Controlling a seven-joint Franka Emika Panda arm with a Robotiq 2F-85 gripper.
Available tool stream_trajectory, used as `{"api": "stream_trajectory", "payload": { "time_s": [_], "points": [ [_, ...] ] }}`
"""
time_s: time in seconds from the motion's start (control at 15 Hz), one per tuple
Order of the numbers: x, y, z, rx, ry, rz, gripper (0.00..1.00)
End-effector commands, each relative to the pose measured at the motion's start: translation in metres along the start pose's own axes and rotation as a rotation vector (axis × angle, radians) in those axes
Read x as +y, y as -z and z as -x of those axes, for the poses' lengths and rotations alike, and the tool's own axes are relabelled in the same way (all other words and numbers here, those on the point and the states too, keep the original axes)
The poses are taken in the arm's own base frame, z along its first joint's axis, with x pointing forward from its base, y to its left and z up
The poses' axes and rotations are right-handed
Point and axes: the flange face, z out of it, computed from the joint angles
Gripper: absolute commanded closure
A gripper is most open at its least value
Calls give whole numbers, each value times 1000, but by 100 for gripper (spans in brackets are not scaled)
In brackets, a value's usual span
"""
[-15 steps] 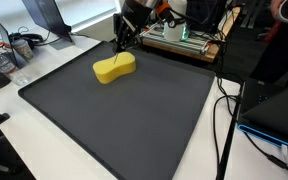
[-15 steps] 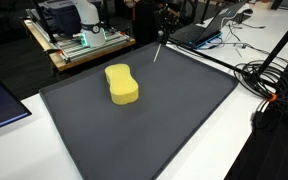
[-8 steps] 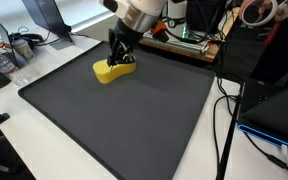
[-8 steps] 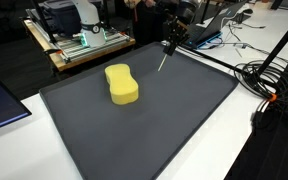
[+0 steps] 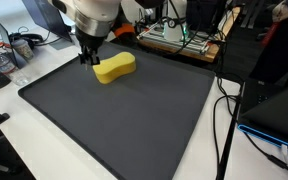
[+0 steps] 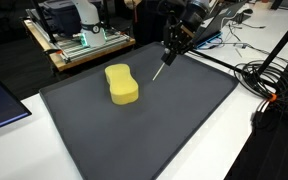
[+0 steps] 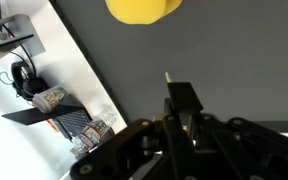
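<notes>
Wrist view gives you the clearest read: your gripper (image 7: 181, 100) is clenched tight on a thin stick (image 7: 166, 77), and only a short bit of it pokes out past the fingertips. Straight ahead of that tip, at the top edge of the view, sits the yellow sponge (image 7: 144, 8), with a strip of bare dark mat (image 7: 234, 60) between the two, so no contact there.

In an exterior view the stick (image 6: 161, 65) hangs tilted down out of the gripper (image 6: 172, 45), its lower end well above the mat (image 6: 134, 130). It's not touching the surface, just hovering. The sponge (image 6: 122, 83) lies flat on the mat, apart from the stick and off to one side of it.

From the opposite camera your gripper (image 5: 87, 58) looks like it's right next to one end of the sponge (image 5: 114, 67), but that's mostly the angle; just a short bit of the stick can be made out there. The mat (image 5: 124, 120) sits on a white table (image 5: 24, 130), with headphones (image 5: 24, 42) off past its corner.
</notes>
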Motion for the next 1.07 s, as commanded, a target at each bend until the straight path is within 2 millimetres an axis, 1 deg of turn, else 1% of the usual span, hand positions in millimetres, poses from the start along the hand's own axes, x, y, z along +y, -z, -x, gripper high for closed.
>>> {"api": "stream_trajectory", "payload": {
  "time_s": [0.0, 0.2, 0.27, 0.4, 0.6, 0.8, 1.0],
  "points": [
    [4, 1, -7, -3, -4, 2, 87],
    [0, 0, -3, -4, 4, 5, 87],
    [-1, 1, -1, -2, 6, 5, 97],
    [8, -13, -19, -50, 5, 39, 97],
    [32, -41, -45, -136, -26, 100, 97],
    [54, -65, -66, -272, -48, 107, 97],
    [76, -81, -83, -402, -71, 92, 97]
  ]
}}
